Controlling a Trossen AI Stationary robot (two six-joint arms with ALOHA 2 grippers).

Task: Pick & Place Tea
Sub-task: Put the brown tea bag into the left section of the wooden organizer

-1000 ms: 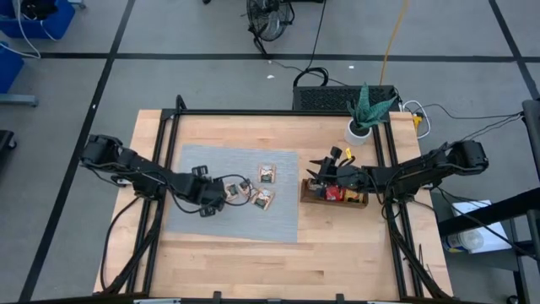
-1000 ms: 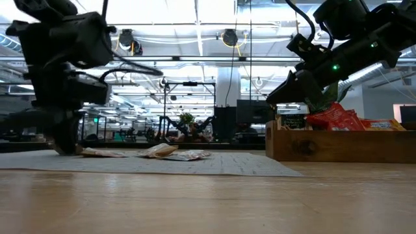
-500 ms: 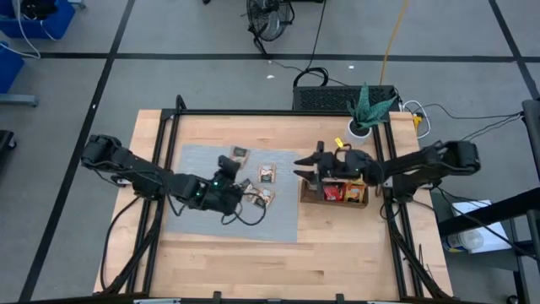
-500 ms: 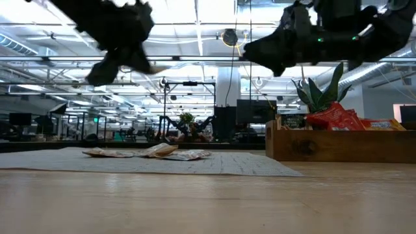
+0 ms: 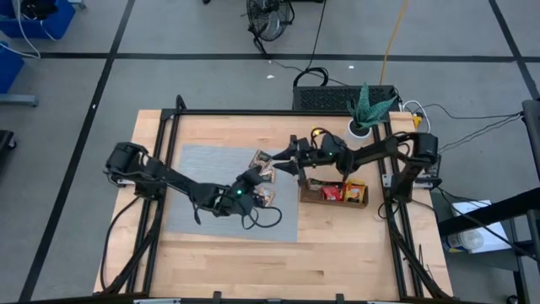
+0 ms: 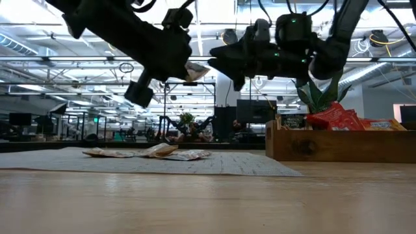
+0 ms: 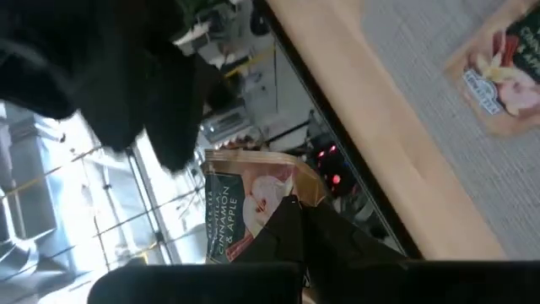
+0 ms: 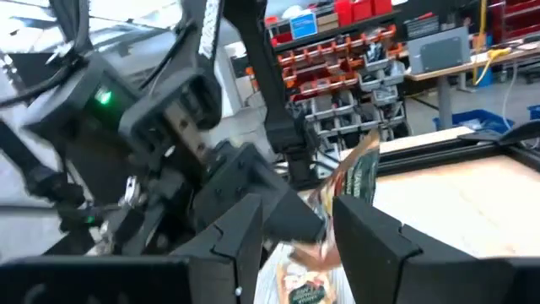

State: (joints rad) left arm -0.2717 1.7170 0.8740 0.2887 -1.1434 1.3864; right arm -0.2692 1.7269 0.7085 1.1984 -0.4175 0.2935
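A few loose tea sachets [image 6: 151,153] lie on the grey mat [image 5: 190,181]. Above them, well clear of the mat, the left gripper [image 5: 254,171] is pinched tight on one tea sachet [image 6: 197,70] (the label reads cinnamon and apple). It's holding it out toward the right gripper [image 5: 285,160], whose fingers stand apart just beside the packet. The wooden tray [image 6: 325,146] sits on the right.

It looks like a handover. My worry is that the left only grips a corner, so the limp packet could flop away, or drop if the left lets go before the right closes.

A second ago the left was down on the mat and the right over the tray. Now both are up and facing each other.
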